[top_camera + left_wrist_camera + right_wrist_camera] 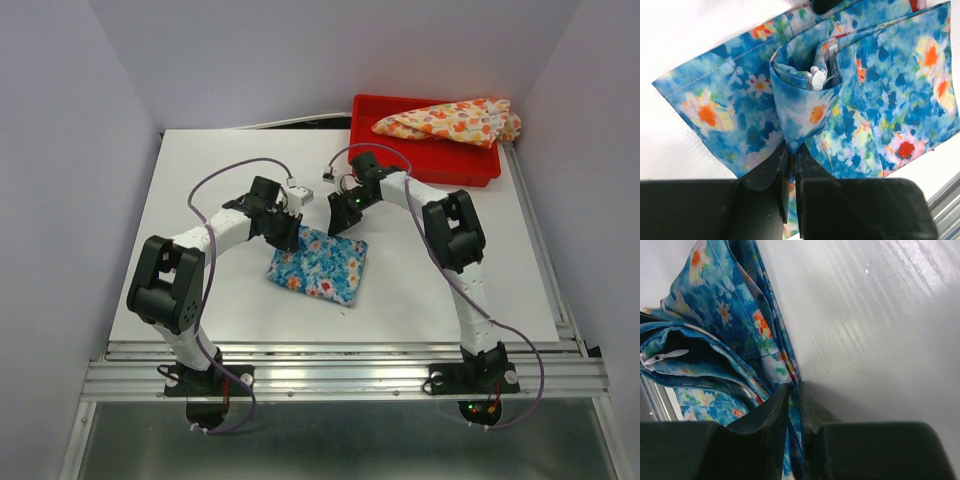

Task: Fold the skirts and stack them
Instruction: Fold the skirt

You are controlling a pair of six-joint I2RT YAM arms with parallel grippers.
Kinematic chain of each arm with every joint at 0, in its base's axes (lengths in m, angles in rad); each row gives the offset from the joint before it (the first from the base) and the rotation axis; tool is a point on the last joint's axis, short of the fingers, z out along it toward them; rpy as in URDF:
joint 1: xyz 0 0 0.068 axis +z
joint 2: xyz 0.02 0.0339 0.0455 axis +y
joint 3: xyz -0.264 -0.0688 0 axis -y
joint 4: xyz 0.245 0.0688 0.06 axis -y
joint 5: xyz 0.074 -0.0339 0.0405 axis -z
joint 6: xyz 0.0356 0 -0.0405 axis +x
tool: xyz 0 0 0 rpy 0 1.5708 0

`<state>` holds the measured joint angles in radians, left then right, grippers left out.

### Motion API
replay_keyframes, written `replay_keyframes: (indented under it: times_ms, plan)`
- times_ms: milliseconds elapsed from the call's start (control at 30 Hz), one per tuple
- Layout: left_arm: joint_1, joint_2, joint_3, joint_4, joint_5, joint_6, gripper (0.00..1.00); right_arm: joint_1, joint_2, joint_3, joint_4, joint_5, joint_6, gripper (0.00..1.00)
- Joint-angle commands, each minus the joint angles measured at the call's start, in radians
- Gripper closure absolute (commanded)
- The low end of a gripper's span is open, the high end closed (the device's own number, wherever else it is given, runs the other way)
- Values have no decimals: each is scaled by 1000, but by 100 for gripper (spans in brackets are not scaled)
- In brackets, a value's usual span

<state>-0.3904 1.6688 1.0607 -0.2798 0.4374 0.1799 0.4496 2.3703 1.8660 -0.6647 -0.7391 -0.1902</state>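
Left fingers (769,170), right fingers (772,406) pinch blue skirt (320,265) edge.

A robotics lab cell: plain pale walls (60,100) box in the white tabletop (250,310) beneath the left pincer (287,233); a ribbed aluminium rail (340,372) carries its arm's base.

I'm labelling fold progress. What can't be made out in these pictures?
- Top view: left wrist and right wrist cover their jaws and the blue skirt's far edge.
- Wrist views: how many cloth layers each pair pinches, hidden between the jaws.
- Top view: cream-yellow skirt's underside, bunched in the red tray.
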Motion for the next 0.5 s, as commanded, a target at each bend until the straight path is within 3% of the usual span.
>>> replay_keyframes:
  times_ms: [0,167,467]
  plan:
    - [22,-9,22,57,7,-17,100,20,3,-60,-32,75,-84,82]
    - [41,23,36,77,1,-40,100,20,-9,-87,-32,70,-94,92]
    - [53,152,56,113,-32,-85,100,20,-16,-65,-30,107,-75,89]
